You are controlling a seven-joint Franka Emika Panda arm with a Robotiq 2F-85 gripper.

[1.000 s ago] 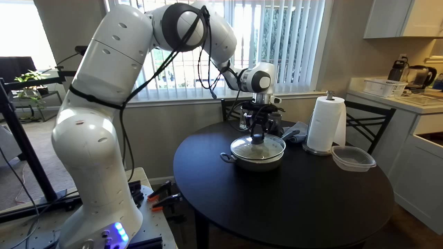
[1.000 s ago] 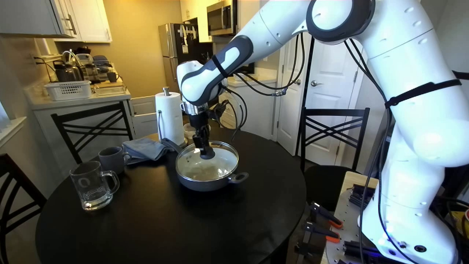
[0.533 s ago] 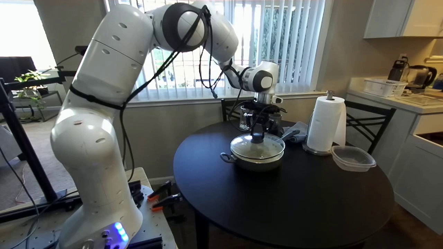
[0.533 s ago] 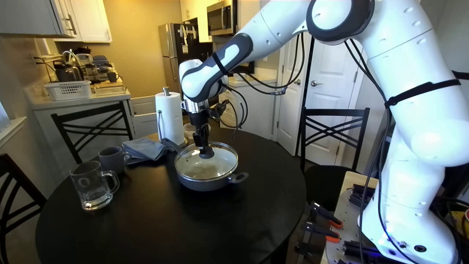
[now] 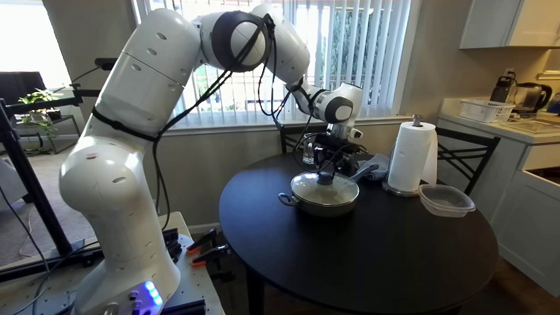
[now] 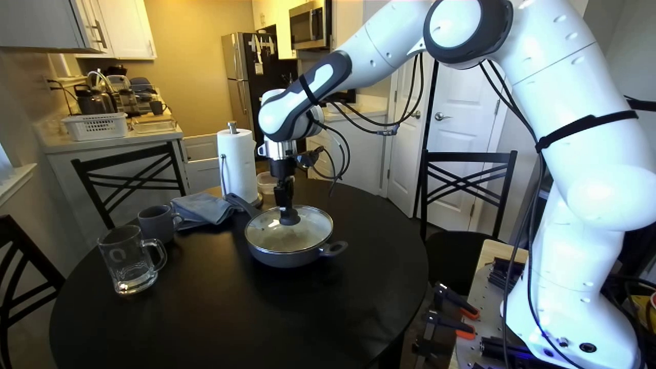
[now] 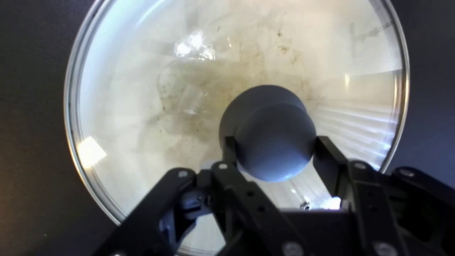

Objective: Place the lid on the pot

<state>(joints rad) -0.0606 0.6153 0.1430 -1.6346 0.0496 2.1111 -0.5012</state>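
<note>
The lid, see-through glass with a metal rim, lies level on the pot's rim in both exterior views [image 5: 323,192] [image 6: 302,236]. It fills much of the wrist view [image 7: 185,106], with its dark knob [image 7: 275,124] right of the middle. The pot [image 5: 326,211] is grey outside and pale inside, and stands on the table; it also shows in an exterior view [image 6: 287,260]. My gripper [image 7: 276,144] is above the lid, its two fingers touching opposite sides of the knob. It points down at the knob in both exterior views [image 5: 331,173] [image 6: 285,205].
The dark round table [image 5: 385,262] also bears a paper towel roll [image 5: 411,157], a clear plastic dish [image 5: 446,201], a glass mug [image 6: 128,264], a grey mug [image 6: 156,223] and a folded blue-grey cloth [image 6: 202,209]. The pot's long handle [image 6: 240,203] points toward the cloth and roll.
The lid has come down a little and the pale gap between it and the pot's rim has closed. The gripper has moved down with it, and the wrist has shifted and tilted slightly.
</note>
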